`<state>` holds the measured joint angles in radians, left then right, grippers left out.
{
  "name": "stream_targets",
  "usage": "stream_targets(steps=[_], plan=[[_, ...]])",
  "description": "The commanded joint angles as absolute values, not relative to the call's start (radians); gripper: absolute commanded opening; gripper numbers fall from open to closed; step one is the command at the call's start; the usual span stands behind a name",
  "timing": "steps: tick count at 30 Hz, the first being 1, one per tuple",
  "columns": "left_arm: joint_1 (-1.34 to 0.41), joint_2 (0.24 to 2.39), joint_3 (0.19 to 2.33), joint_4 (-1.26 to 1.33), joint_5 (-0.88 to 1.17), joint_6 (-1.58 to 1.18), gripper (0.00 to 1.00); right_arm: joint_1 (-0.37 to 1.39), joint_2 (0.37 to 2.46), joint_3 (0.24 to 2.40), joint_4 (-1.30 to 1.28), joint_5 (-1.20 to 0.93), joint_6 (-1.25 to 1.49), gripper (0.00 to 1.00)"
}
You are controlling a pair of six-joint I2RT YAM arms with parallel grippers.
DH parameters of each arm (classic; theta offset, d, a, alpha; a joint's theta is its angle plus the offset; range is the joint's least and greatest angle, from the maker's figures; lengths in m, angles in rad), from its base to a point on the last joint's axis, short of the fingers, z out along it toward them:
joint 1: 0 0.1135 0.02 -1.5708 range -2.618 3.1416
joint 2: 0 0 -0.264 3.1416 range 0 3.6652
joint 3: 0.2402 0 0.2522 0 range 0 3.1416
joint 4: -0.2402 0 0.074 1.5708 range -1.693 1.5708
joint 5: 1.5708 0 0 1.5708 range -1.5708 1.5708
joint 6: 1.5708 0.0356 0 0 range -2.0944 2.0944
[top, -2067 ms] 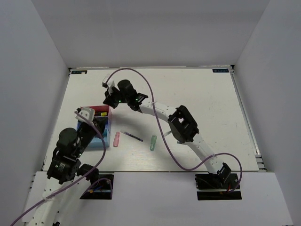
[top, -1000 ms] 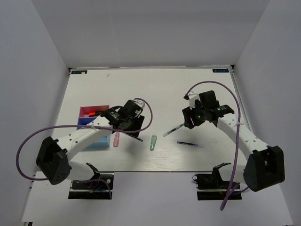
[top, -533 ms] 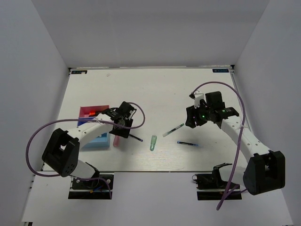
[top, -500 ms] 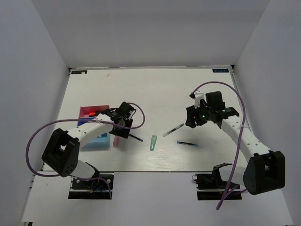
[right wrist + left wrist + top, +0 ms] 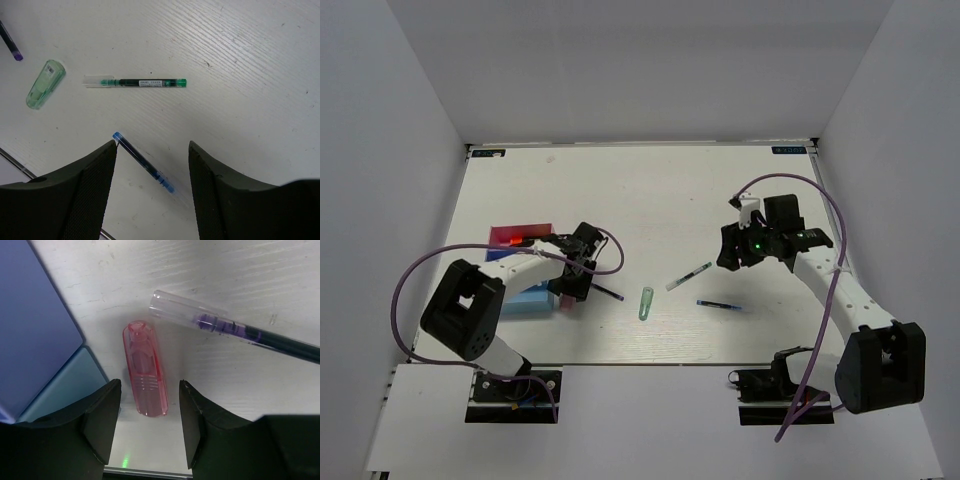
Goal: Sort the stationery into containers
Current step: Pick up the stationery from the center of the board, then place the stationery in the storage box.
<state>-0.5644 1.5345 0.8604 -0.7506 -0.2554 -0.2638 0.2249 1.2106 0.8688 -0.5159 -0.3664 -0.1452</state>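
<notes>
Table (image 5: 650,190) with a pink box (image 5: 517,236) and a blue box (image 5: 525,298) adjoining at left. Left gripper (image 5: 147,395) hangs just right of them, fingers apart, a pink clip (image 5: 145,372) lying between them and touching neither. A purple pen (image 5: 235,330) lies near. Right gripper (image 5: 152,147), fingers apart, hovers above a green pen (image 5: 142,82) and a blue pen (image 5: 145,162).

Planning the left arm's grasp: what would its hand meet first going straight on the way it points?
The left hand would probably meet the translucent pink plastic clip first; it lies on the white table between the open fingers.
</notes>
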Motion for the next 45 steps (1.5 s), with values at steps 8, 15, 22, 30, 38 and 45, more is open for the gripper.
stream_targets(steps=[8,15,22,30,38,45], plan=[[-0.563,1.574,0.819,-0.681,-0.25,-0.305,0.41,0.183,1.167,0.861,-0.489,-0.428,-0.136,0.62],[-0.574,1.533,0.827,-0.681,-0.143,-0.314,0.12,0.164,1.161,0.858,-0.491,-0.456,-0.13,0.66],[-0.572,1.416,0.949,-0.744,-0.002,-0.299,0.0,0.155,1.163,0.857,-0.503,-0.5,-0.149,0.8],[-0.517,1.309,1.101,-0.871,-0.096,-0.253,0.0,0.143,1.155,0.856,-0.505,-0.518,-0.149,0.8],[-0.249,1.223,1.078,-0.848,-0.068,-0.181,0.0,0.135,1.149,0.857,-0.506,-0.541,-0.143,0.8],[-0.063,1.215,1.012,-0.804,-0.087,-0.313,0.0,0.129,1.149,0.854,-0.511,-0.554,-0.141,0.8]])
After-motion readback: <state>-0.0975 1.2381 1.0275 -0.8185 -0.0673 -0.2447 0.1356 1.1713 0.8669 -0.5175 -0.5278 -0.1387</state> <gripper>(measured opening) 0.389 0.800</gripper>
